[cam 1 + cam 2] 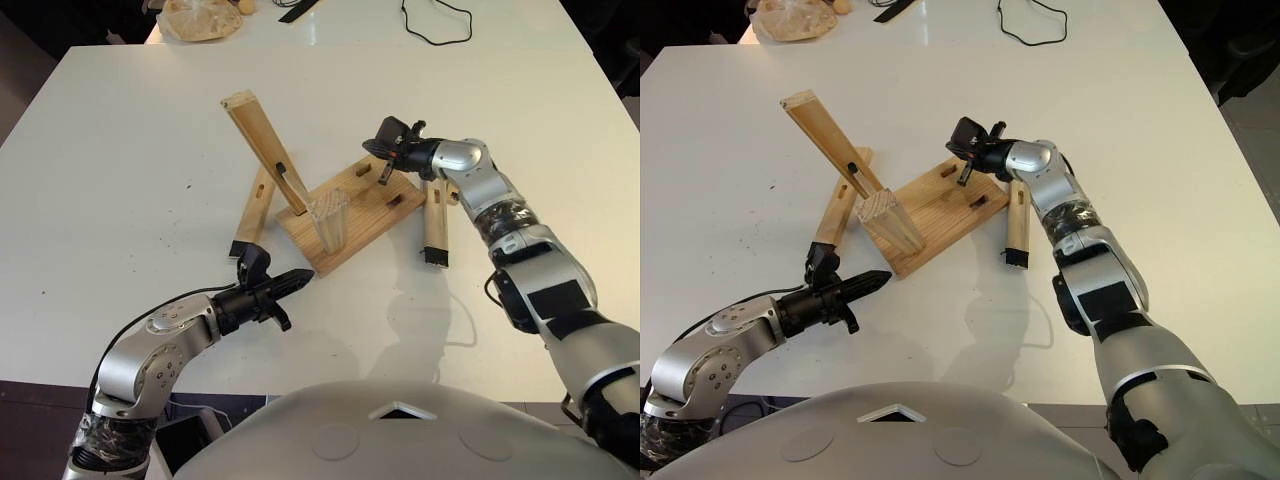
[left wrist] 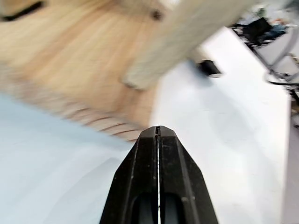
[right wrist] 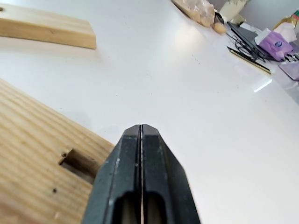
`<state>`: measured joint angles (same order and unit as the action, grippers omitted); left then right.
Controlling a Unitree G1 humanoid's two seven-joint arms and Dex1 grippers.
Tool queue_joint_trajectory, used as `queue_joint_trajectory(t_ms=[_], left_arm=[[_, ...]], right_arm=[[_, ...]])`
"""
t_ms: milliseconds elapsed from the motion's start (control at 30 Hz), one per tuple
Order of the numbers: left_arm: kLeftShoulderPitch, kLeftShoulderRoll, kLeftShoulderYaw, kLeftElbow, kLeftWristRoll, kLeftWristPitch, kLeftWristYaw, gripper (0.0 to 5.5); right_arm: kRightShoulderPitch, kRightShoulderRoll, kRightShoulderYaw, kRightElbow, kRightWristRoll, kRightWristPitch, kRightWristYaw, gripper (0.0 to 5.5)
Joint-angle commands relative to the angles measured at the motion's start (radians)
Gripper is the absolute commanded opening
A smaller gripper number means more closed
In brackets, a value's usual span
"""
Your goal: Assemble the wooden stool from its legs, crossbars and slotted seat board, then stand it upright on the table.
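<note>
The slotted seat board (image 1: 372,212) lies flat mid-table. Two wooden legs stand in it: a long one (image 1: 265,148) leaning toward the far left, and one (image 1: 331,222) at the near corner. Another leg (image 1: 254,212) lies on the table left of the board, and a further one (image 1: 435,228) lies on its right. My right gripper (image 1: 372,146) is shut and empty, hovering over the board's far edge beside a slot (image 3: 76,161). My left gripper (image 1: 302,277) is shut and empty, low over the table just short of the board's near corner (image 2: 70,56).
A plastic bag (image 1: 200,18) and a black cable (image 1: 436,28) lie at the table's far edge. White tabletop (image 1: 120,170) spreads wide to the left and far side. In the right wrist view, clutter (image 3: 261,42) sits on a neighbouring surface.
</note>
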<state>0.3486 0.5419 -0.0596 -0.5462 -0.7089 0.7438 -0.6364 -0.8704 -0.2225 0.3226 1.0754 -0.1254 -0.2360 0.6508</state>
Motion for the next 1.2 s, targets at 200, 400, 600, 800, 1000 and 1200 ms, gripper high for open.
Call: queue_joint_trajectory(t_ms=[200, 400, 600, 800, 1000, 1200], left_arm=[[-0.082, -0.016, -0.154, 0.119, 0.162, 0.001, 0.046, 0.00], [-0.162, -0.071, -0.157, 0.250, 0.236, -0.009, 0.123, 0.00], [-0.217, -0.108, -0.098, 0.306, 0.234, -0.009, 0.168, 0.00], [-0.295, -0.178, -0.029, 0.398, 0.240, -0.006, 0.250, 0.00], [-0.350, -0.202, 0.021, 0.443, 0.231, 0.005, 0.272, 0.00], [-0.403, -0.220, 0.018, 0.482, 0.238, 0.001, 0.273, 0.00]], right_arm=[[-0.110, 0.069, 0.062, 0.222, -0.167, -0.019, -0.038, 0.04], [-0.091, 0.037, 0.132, 0.239, -0.266, -0.046, 0.036, 0.04], [-0.053, -0.006, 0.159, 0.224, -0.294, -0.081, 0.134, 0.04], [-0.007, -0.061, 0.169, 0.183, -0.291, -0.125, 0.219, 0.04], [0.037, -0.136, 0.166, 0.096, -0.257, -0.179, 0.335, 0.04], [0.094, -0.160, 0.126, -0.008, -0.173, -0.159, 0.451, 0.04]])
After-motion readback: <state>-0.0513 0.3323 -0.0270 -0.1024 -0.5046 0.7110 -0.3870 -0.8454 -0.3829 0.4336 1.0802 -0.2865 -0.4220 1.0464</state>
